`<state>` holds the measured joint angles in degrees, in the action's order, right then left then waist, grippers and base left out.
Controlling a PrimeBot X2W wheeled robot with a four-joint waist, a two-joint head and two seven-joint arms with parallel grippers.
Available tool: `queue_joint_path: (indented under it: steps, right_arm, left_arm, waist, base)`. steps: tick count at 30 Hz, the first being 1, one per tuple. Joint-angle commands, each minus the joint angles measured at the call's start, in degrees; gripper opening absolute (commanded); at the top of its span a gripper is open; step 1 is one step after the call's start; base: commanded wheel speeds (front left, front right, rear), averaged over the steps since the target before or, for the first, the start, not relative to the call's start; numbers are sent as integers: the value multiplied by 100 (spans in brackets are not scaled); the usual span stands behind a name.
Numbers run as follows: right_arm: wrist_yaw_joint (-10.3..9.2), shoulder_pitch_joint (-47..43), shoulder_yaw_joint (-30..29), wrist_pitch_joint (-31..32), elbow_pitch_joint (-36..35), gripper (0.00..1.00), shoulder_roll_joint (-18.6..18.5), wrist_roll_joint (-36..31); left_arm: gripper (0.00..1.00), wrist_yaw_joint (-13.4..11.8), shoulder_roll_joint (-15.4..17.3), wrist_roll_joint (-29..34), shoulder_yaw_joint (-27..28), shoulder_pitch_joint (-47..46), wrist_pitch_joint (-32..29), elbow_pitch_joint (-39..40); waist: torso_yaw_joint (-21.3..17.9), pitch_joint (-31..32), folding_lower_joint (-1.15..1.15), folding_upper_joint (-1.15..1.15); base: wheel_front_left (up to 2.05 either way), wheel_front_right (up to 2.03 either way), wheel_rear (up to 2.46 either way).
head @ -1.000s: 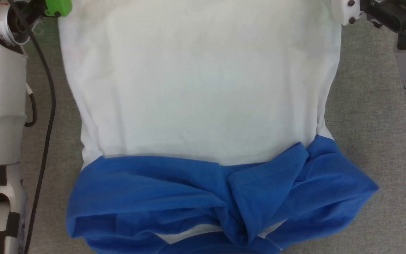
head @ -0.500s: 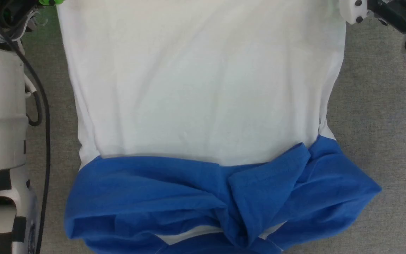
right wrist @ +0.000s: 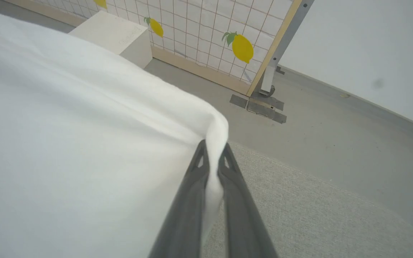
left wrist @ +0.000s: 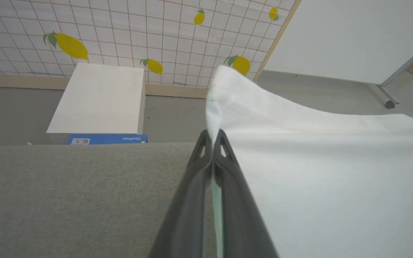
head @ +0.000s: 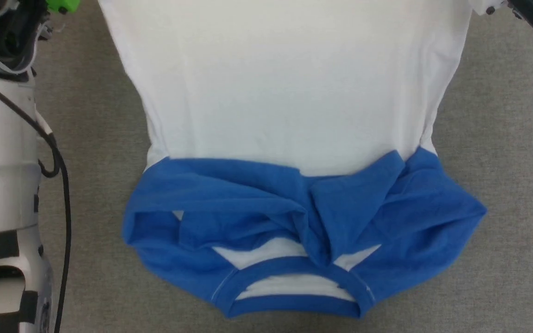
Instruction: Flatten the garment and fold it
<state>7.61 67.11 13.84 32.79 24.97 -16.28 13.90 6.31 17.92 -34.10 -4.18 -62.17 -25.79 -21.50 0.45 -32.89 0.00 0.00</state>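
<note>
Looking nearest you, where's the garment [head: 294, 92]?
– You'll see its blue sleeves and collar bunched on the grey counter [head: 502, 185], white body stretching away.
– And farther out?
– Your left gripper [left wrist: 213, 136] and right gripper [right wrist: 212, 146] each pinch a far hem corner.

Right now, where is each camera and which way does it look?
Head view: on the head, facing down at the garment; left arm at left.
Left wrist view: on that wrist, along the left gripper, pinching a garment corner.
Right wrist view: along the right gripper, pinching another corner.
Shared: both wrist views see the lemon wall.
</note>
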Motion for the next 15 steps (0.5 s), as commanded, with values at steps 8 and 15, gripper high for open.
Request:
queue_joint_path:
  steps: [8, 15]
  right_arm:
    - [-12, -220, -167, -541, 384, 0, 15, -155]
    - [-12, -978, -56, -705, 504, 0, -32, 248]
  left_arm:
    - [0, 96, 112, -32, -293, 439, 596, -137]
    - [0, 113, 101, -239, -691, 1242, 821, -31]
  waist:
    - [332, 1106, 0, 0]
    - [395, 1789, 0, 0]
  base:
    - [0, 0, 0]
    - [0, 0, 0]
